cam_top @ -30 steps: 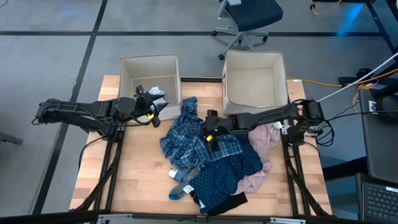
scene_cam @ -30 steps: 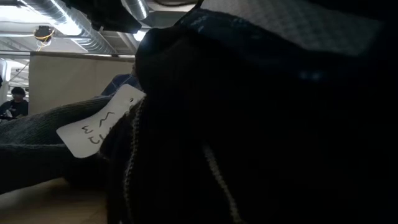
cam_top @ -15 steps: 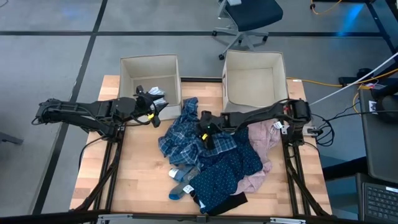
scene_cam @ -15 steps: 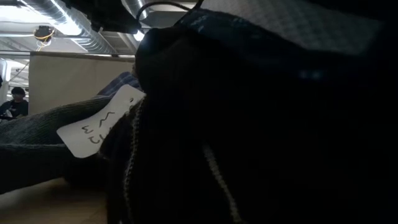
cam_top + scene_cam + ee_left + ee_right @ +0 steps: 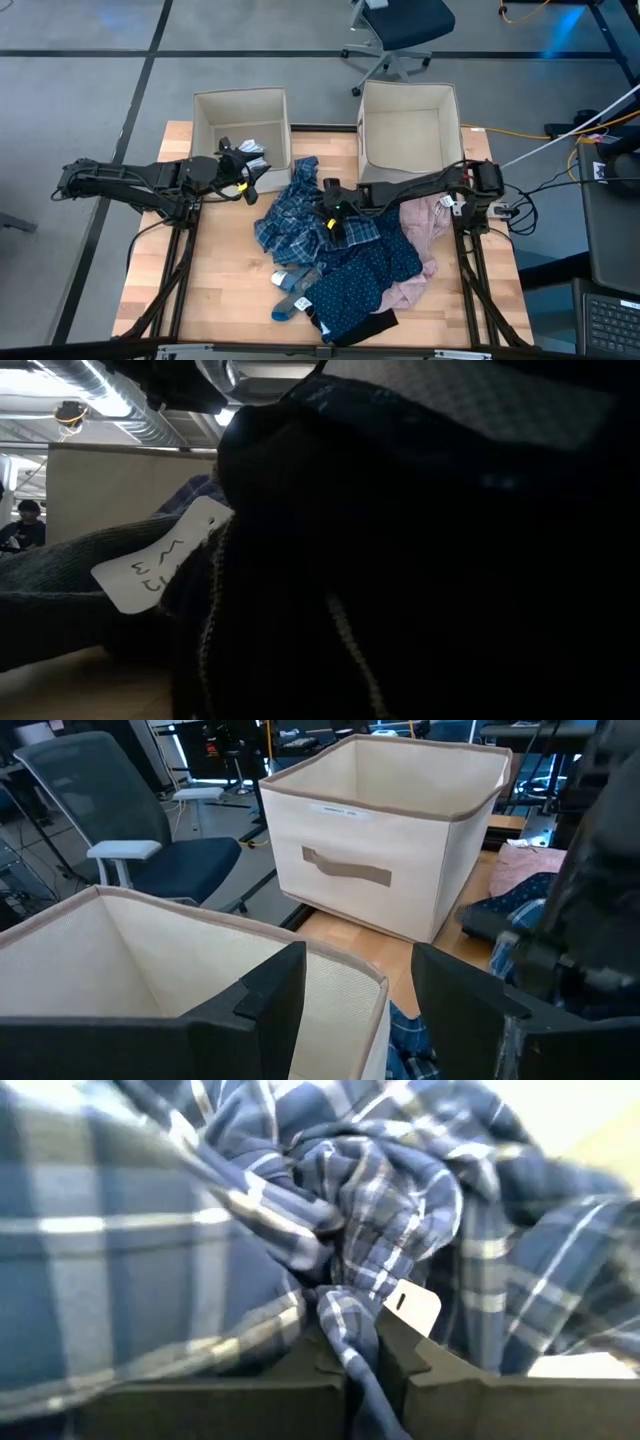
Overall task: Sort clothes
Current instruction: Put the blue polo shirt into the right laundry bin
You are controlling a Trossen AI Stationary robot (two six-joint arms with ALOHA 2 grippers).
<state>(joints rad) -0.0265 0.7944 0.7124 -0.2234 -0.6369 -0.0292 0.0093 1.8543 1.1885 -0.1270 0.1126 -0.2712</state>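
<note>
Right then, the right gripper (image 5: 337, 219) sat pressed down in the middle of the wooden table (image 5: 225, 280), its fingers (image 5: 425, 1370) pinched tight on a fold of the crumpled blue-and-white plaid shirt (image 5: 290, 215) lying beside the navy dotted fabric (image 5: 365, 285). Meanwhile the left gripper (image 5: 250, 175) hovered at the rim of the left beige square fabric box (image 5: 240, 105), fingers (image 5: 265, 995) spread apart, gripping nothing.
</note>
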